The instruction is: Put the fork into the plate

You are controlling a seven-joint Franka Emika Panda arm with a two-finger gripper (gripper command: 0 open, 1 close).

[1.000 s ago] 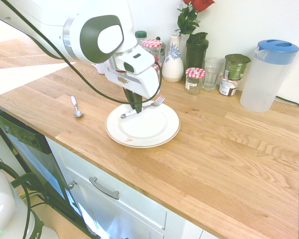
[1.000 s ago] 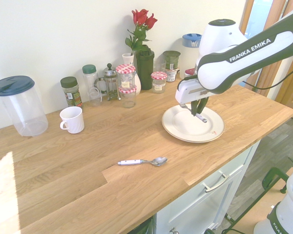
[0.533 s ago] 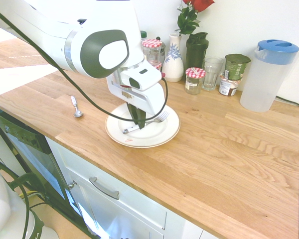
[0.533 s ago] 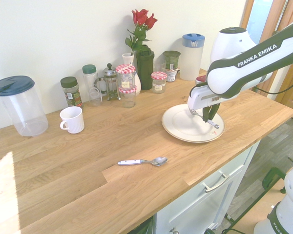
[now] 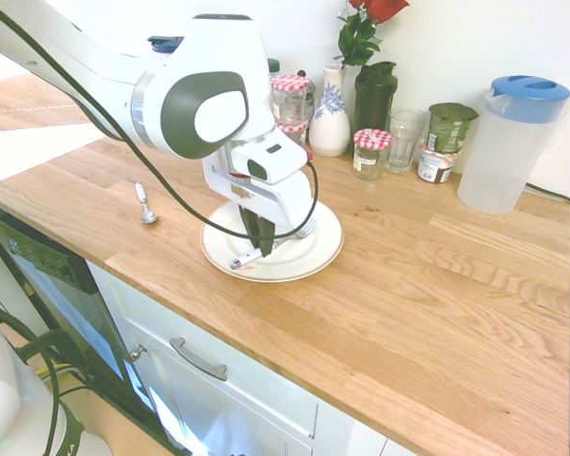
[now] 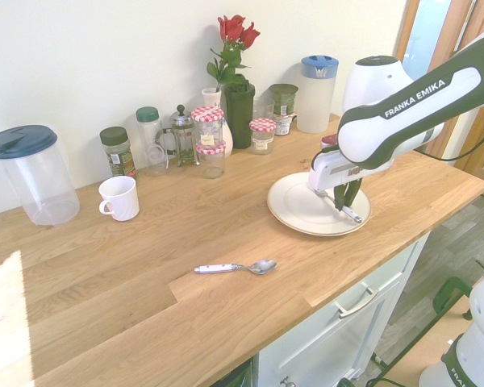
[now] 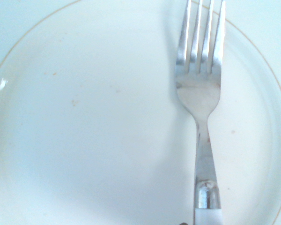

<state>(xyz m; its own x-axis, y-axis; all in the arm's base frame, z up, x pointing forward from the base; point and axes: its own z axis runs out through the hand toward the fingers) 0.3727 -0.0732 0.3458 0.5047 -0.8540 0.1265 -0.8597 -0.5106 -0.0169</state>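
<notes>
Spoon [image 5: 145,203] lies alone on the wooden tabletop [image 5: 427,285], well to the left of the plate [image 5: 313,255]. Over the plate's near side, the claw [image 5: 257,240] points down, clamped on the fork [image 5: 250,256] by its white handle. Fork tines reach toward the plate's right side. Jars [image 5: 371,153] and a rose vase [image 5: 330,120] stand far back.

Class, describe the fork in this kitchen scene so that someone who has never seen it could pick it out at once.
Start at the long wooden countertop and find the round white plate near its front edge. Just above the plate, the white arm's gripper is shut on the fork, its handle tilted down toward the plate. Unlike the spoon lying flat on bare wood away from the plate, it has tines and is held above the plate.
</notes>
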